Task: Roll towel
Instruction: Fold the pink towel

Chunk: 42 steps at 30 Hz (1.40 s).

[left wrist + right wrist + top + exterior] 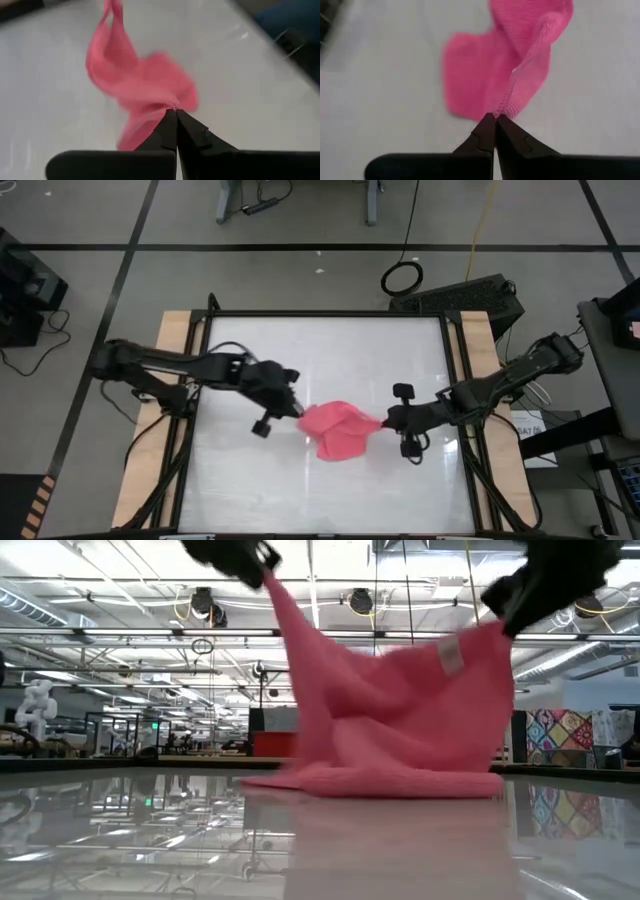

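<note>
Towel (338, 430) hangs bunched near mid surface (330, 350), two corners lifted, lower part w/ folds resting on the glossy top; white tag (451, 656) shows near the raised corner in low view. Left end effector (176, 114) pinched shut on one corner, right end effector (495, 117) pinched shut on the opposite corner, each holding cloth between closed tips, one either side of the towel.

Step in hand, as I judge it: lifting/spreading the cloth to lay it flat, i.e. prep before any rolling; no roll formed yet, so task is early.

Next move prob calls for left end effector opening to let go of its corner, leaving the towel hanging from the right one; uneven pull could slip a corner.

Containers: none seen on the surface, nothing held in anything
</note>
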{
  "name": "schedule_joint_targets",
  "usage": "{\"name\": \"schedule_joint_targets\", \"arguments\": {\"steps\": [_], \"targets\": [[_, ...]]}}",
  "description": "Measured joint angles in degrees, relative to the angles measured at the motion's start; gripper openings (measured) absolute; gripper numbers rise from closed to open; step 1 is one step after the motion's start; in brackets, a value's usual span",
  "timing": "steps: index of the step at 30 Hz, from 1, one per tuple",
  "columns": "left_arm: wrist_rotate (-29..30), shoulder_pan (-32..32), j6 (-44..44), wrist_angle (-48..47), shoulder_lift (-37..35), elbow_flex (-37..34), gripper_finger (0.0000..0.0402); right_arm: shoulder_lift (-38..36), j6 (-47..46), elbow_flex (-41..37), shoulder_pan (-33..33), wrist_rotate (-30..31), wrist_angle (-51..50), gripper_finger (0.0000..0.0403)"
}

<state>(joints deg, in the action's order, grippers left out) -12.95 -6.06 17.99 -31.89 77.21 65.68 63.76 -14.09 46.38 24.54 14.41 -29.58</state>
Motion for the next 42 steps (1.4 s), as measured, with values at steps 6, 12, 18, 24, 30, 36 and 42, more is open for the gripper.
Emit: {"name": "schedule_joint_targets", "arguments": {"steps": [6, 12, 18, 24, 30, 36, 42], "targets": [[3.2, -7.9, -2.9, -0.4, -9.1, 0.0, 0.0, -4.6, 6.5, 3.5, 4.2, -3.4, 7.6, 0.0], [6.4, -14.5, -4.1, 1.7, -14.4, 0.0, 0.0, -7.6, 11.5, 7.5, 9.0, -5.7, 10.3, 0.0], [10.9, -18.4, -2.0, 4.1, -16.1, 0.1, 0.0, -7.5, 15.0, 10.6, 11.7, -6.6, 10.5, 0.0], [24.8, -15.4, -1.1, -4.0, -10.7, 0.1, 0.0, -4.6, 9.1, 10.8, 7.7, 6.6, -4.2, 0.0], [28.2, -9.1, 0.0, -4.6, -0.7, 0.1, 0.0, 2.5, 3.8, 10.8, -0.4, 8.6, -14.4, 0.0], [14.6, -3.5, -0.9, 2.1, 9.7, 0.1, 0.001, 10.6, 2.7, 10.8, -5.4, 1.4, -18.0, 0.0], [-0.4, -3.8, -3.0, 14.1, 19.2, 0.0, 0.0054, 15.9, 2.8, 10.7, -5.8, 0.2, -19.2, 0.0]]}}
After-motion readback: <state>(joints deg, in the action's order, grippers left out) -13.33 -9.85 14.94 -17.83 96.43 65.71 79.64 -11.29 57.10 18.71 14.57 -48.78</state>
